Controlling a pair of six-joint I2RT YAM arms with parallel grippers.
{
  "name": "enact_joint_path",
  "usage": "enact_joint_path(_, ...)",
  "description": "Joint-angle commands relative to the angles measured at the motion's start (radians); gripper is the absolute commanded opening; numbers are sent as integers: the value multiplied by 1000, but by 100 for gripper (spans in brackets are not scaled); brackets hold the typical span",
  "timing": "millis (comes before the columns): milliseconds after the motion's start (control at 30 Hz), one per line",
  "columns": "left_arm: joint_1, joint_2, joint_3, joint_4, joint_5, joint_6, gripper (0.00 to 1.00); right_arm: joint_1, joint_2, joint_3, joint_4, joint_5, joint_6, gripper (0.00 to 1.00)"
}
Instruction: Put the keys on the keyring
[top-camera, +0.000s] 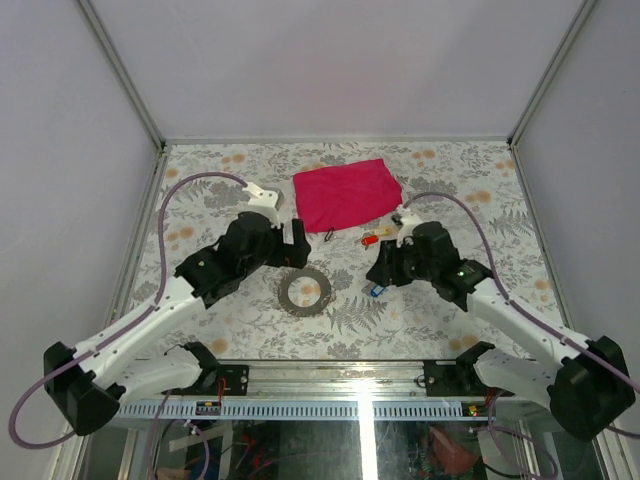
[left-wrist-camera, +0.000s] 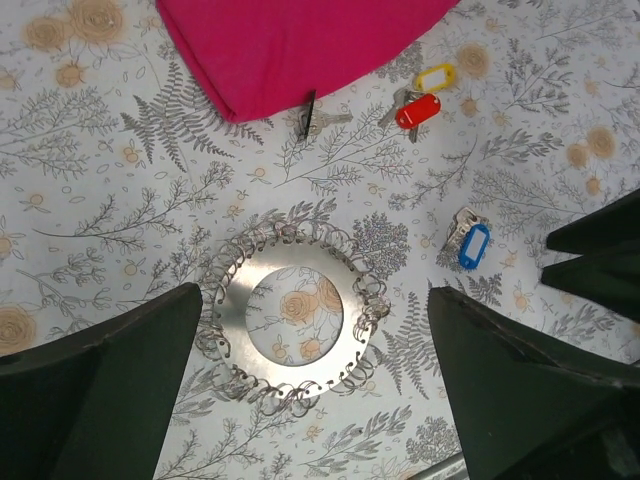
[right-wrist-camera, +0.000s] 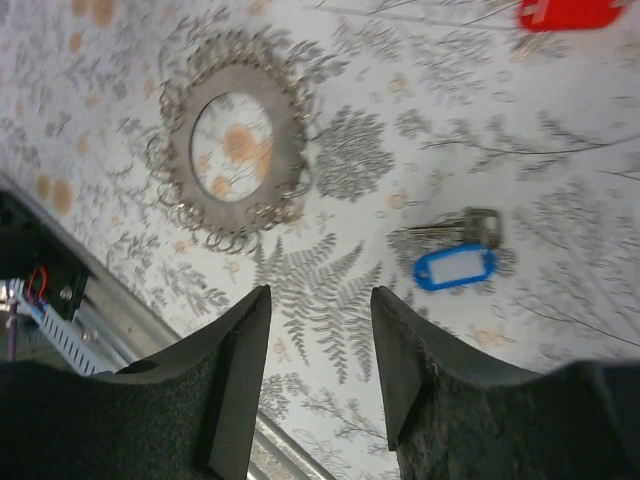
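Observation:
The keyring (top-camera: 305, 290) (left-wrist-camera: 295, 310) (right-wrist-camera: 240, 150), a flat silver disc with wire coils round its rim, lies on the floral table. My left gripper (top-camera: 297, 256) (left-wrist-camera: 315, 400) hovers just behind it, wide open and empty. A key with a blue tag (top-camera: 377, 291) (left-wrist-camera: 470, 243) (right-wrist-camera: 455, 265) lies right of the ring. My right gripper (top-camera: 378, 272) (right-wrist-camera: 320, 310) hangs over the table beside that key, its jaws partly apart with nothing between them. Keys with a red tag (left-wrist-camera: 417, 110) (right-wrist-camera: 570, 12) and a yellow tag (left-wrist-camera: 435, 77) lie farther back.
A pink cloth (top-camera: 345, 193) (left-wrist-camera: 300, 40) lies at the back centre, and a key with a black tag (left-wrist-camera: 310, 118) rests at its near edge. The table's front rail (top-camera: 320, 372) (right-wrist-camera: 60, 310) runs in front of the ring. White walls enclose three sides.

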Motion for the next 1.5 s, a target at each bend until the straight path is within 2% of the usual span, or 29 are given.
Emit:
enact_joint_path(0, 1, -65, -21, -19, -5, 89, 100, 115, 79, -13, 170, -23, 56, 50)
enact_joint_path(233, 1, -88, -32, -15, -18, 111, 100, 254, 231, -29, 298, 34, 102, 49)
enact_joint_path(400, 1, -59, -22, -28, -41, 121, 100, 257, 324, -6, 331, 46, 61, 49)
enact_joint_path(667, 0, -62, -30, -29, -43, 114, 100, 258, 480, 47, 356, -50, 25, 46)
enact_joint_path(1467, 1, -47, -28, -28, -33, 120, 99, 255, 570, 20, 499, 15, 145, 31)
